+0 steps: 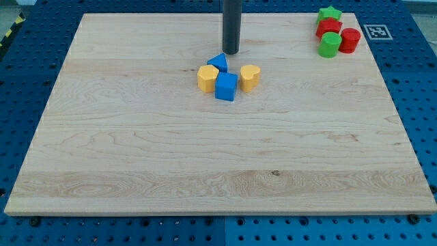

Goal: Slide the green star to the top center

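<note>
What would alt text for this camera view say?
My tip rests just above a middle cluster: blue triangle, blue cube, two yellow blocks. The green star sits top right with red blocks and a green cylinder.

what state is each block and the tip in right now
my tip: down at the board, just above the blue triangle, right of it
green star: top right corner, against red block
red block: below star
green cylinder: beside red cylinder
red cylinder: upright
blue triangle, blue cube, yellow hexagon, yellow heart: clustered centre
</note>
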Motion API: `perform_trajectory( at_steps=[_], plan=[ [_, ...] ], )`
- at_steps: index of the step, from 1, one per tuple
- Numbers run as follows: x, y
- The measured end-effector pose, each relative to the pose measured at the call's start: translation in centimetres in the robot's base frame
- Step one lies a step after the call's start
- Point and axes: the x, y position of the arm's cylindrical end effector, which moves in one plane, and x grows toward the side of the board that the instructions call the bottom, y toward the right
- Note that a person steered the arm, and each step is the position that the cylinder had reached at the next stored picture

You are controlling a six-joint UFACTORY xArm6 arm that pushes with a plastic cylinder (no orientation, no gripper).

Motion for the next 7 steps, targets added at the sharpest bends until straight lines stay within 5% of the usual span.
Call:
perform_trajectory(
  at_steps=[7],
  plan=[
    [0.0,2.0]
  ],
)
